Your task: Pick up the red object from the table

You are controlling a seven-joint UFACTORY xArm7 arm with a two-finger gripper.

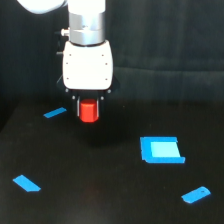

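Pincer point(89, 108) hangs below the white wrist housing point(87, 64) with its short dark fingers closed on the red object point(89, 111), which sits between them and appears to be clear of the black tabletop point(100, 190), though contact is hard to judge. Four blue pieces lie on the tabletop: a thin strip point(55, 113) just toward the exterior view's left of the pincer, a large square piece point(161, 150) toward the right, a small flat piece point(26, 183) near the lower left, and an oblong piece point(196, 194) near the lower right.
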